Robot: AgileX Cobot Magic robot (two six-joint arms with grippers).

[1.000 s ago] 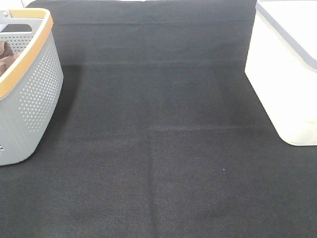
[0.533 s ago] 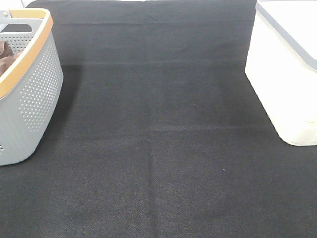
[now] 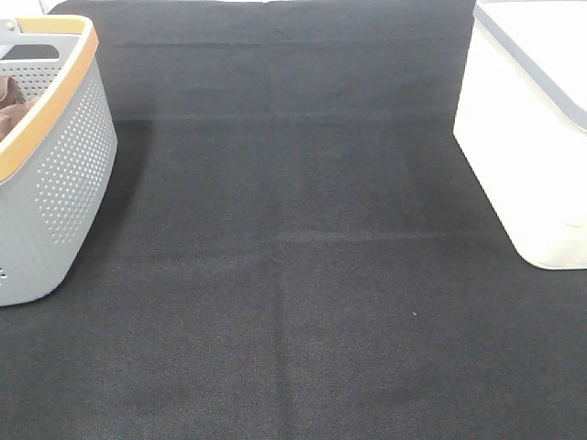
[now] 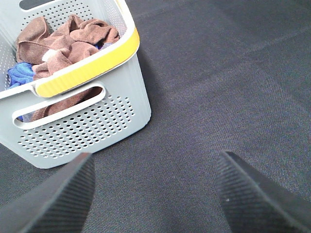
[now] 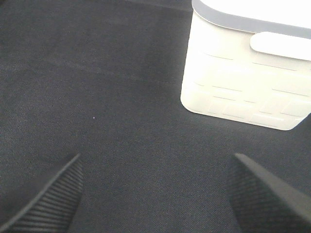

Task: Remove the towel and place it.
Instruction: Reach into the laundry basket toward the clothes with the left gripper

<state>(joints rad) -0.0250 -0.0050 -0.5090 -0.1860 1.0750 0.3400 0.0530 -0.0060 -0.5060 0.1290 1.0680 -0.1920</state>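
Note:
The reddish-brown towel [image 4: 68, 36] lies crumpled in a grey perforated basket [image 4: 92, 121] with a yellow-orange rim, over a blue cloth [image 4: 19, 75]. In the exterior high view the basket [image 3: 64, 174] stands at the far left and only a bit of the towel [image 3: 11, 103] shows. My left gripper [image 4: 155, 194] is open and empty, above the black mat beside the basket. My right gripper [image 5: 155, 199] is open and empty, above the mat near a white bin [image 5: 248, 73]. Neither gripper shows in the exterior high view.
A white bin [image 3: 532, 128] with a grey rim stands at the right edge of the black mat [image 3: 293, 275]. The basket has a cut-out handle slot [image 4: 58, 104] in its near wall.

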